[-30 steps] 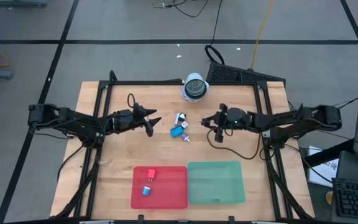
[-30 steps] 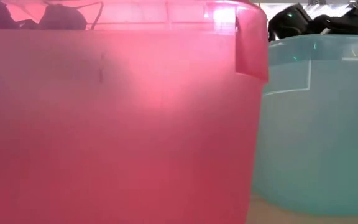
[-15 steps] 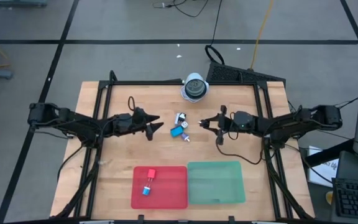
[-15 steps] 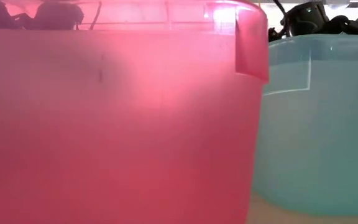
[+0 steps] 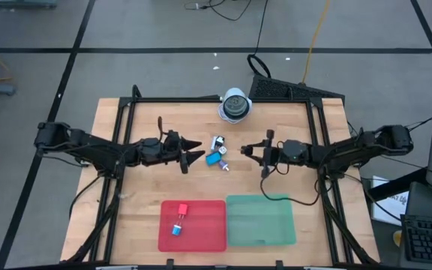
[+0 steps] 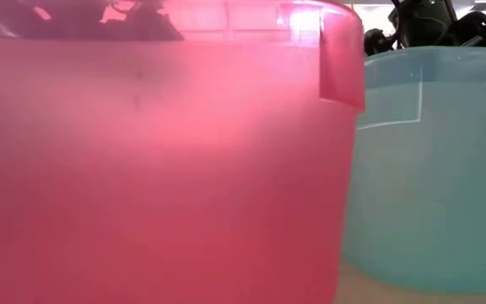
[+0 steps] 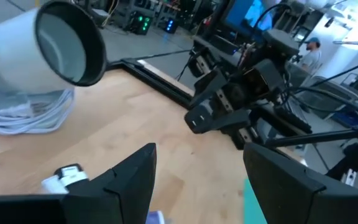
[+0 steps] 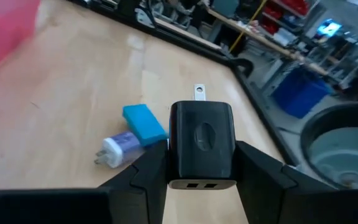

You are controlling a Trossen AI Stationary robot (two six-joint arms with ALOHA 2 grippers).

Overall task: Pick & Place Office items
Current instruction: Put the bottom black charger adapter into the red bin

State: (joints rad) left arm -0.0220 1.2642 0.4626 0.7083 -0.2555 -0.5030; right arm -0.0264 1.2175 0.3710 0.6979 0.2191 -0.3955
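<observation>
Black plastic, a boxy little charger block (image 8: 202,144) with two ports on its near face, sits clenched between the fingers of the right gripper (image 5: 247,150), which hangs well above the pale wooden table (image 5: 126,187) to the right of the loose cluster at its middle. So the pick looks done on that side, and I judge the handover is the step in hand: the next move calls for bringing the left gripper to the right one and passing the block between them. Of the two flat bins, the translucent teal-green tray (image 5: 261,220) is the one I see nothing in. The left gripper (image 5: 193,149) reaches in from the other side with its fingers spread wide, close to the cluster but gripping nothing; it would need to close on the block before the right one lets go. In that cluster I count at least four small pieces left: a bright blue rectangular block (image 8: 144,123), a pale lilac-and-white plug (image 8: 118,149) touching it, a small white cube, and a black-and-white piece just beyond them. Two more pieces, one small red block (image 5: 183,209) and one small blue block (image 5: 177,229), already lie in the translucent red tray (image 5: 208,225). One round white-and-grey domed lamp (image 5: 235,103) stands at the far edge.
</observation>
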